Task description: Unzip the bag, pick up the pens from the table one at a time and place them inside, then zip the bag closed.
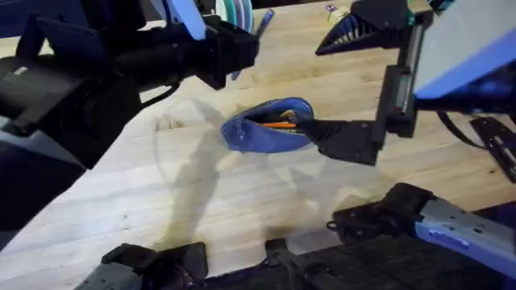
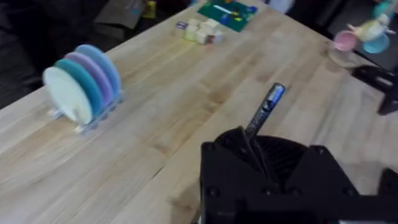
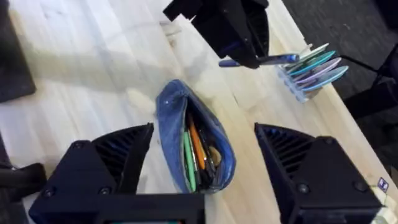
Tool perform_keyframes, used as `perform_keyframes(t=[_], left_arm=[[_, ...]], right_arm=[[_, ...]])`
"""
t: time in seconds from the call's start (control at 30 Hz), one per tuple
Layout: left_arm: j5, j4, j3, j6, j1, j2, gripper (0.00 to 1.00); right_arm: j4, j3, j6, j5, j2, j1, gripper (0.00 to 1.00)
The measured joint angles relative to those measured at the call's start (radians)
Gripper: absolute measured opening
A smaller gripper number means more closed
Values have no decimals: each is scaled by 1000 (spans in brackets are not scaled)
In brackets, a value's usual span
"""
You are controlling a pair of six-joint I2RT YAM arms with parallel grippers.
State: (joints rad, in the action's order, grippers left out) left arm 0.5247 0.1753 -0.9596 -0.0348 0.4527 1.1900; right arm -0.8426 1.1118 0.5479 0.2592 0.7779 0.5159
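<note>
From my remote station I see one bag (image 1: 270,127) lying unzipped near the middle of the table (image 1: 242,201), its mouth gaping — the right wrist view looks straight into it. Inside I count at least three pens: one orange pen (image 3: 196,144), one green pen (image 3: 186,158) beside it, and a darker one (image 3: 208,158) I can't identify with any confidence.

A fourth pen, the blue-barrelled pen (image 2: 266,109), is pinched in the left gripper (image 2: 252,146), whose fingers are closed on its lower end; the barrel sticks out beyond the fingertips. In the right wrist view that same pen (image 3: 261,60) juts sideways from the left gripper (image 3: 239,59), held in the air above the table, beyond the bag's far end and near the plate rack.

The right gripper (image 3: 202,180) hovers over the bag with its two fingers spread wide, one on either side of the pouch, holding nothing. From overhead, the right arm reaches in from the right, and the bag's right end lies below it.

One rack of plates (image 2: 84,90) stands on the table well away from the bag — I count about four discs in it, white, teal, lilac and blue. Some small blocks (image 2: 200,31) and one green board (image 2: 227,12) sit at the table's far edge.
</note>
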Motion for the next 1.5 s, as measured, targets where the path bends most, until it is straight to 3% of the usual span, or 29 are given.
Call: perform_keyframes(t=[0.2, 0.4, 0.57, 0.67, 0.8, 1.03, 1.23, 1.3, 1.47, 1.5], left_arm=[[118, 2, 0, -52, 30, 14, 43], [223, -4, 0, -94, 82, 116, 43], [274, 0, 0, -123, 140, 237, 43], [275, 19, 0, -127, 144, 278, 43], [218, 74, 0, -131, 143, 326, 43], [-20, 187, 0, -137, 143, 381, 43], [-81, 225, 0, -187, 147, 381, 51], [-87, 225, 0, -198, 147, 381, 150], [-92, 219, 0, -204, 150, 381, 916], [-92, 219, 0, -203, 151, 381, 967]], right_arm=[[-12, 0, -15, 5, -62, 0, 997], [-12, 0, -19, 9, -134, 0, 997], [-12, 0, -21, 11, -147, 0, 997], [-20, 0, -21, 11, -147, 0, 998], [-51, 0, -21, 11, -147, 0, 998], [-81, 0, -21, 11, -147, 0, 998], [-81, 0, -21, 11, -147, 0, 997], [-81, 0, -21, 11, -147, 0, 997], [-81, 0, -21, 11, -147, 0, 997], [-81, 0, -21, 11, -147, 0, 997]])
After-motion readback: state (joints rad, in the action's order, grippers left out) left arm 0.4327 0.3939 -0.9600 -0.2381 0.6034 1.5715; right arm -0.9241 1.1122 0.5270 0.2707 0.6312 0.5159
